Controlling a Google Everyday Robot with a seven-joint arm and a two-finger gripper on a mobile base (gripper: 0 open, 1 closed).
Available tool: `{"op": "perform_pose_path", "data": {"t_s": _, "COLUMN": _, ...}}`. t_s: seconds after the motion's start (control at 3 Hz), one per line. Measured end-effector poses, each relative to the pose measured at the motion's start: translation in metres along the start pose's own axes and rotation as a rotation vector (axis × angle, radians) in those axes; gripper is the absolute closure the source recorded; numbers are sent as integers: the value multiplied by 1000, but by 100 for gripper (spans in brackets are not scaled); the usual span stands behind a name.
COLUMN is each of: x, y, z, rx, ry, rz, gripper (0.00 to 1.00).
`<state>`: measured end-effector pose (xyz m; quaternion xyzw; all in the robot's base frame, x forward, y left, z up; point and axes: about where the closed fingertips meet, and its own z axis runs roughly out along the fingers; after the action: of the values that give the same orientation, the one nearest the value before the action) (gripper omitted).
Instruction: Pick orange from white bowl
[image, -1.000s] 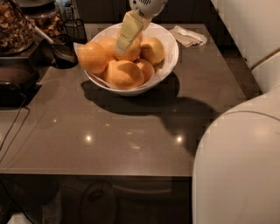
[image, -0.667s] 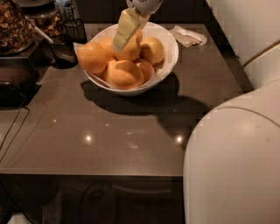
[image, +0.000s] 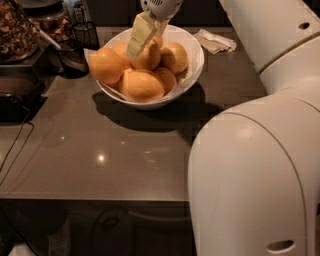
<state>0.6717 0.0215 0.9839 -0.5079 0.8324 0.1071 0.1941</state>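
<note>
The robot's bulky white arm (image: 250, 170) fills the right side of the view and reaches up and over toward the back. Under it lies a grey-brown surface (image: 100, 150), glossy enough to catch small glints of light.

Toward the back of that surface stands the white bowl (image: 194, 60), wide and flaring, heaped with yellow-orange oranges (image: 142, 85). The leftmost fruit bulges out over the rim.

The pale yellow claw (image: 140, 35) hangs at a slant over the top of the heap, its lower end lying across the topmost orange (image: 154, 57). That orange sits in the middle of the bowl toward the back, wedged among its neighbours. The claw is mostly open, and it does not have the fruit yet.

A crumpled paper (image: 216, 41) lies just right of the bowl, and a dark wire cup (image: 86, 34) stands to its left.

The risks, as I judge them:
- The round, smooth skin could slip free if the claw bears on it off-centre.
- Lifting from a packed heap could nudge a neighbour, and the fruit at the left rim looks ready to roll out.
- A sideways drag might shove the bowl itself.
</note>
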Motion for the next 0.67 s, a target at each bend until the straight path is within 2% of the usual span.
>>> {"op": "perform_pose_path", "data": {"t_s": 0.67, "x": 6, "y": -12, "z": 24, "rx": -46, "ry": 8, "rz": 61, "gripper": 29}}
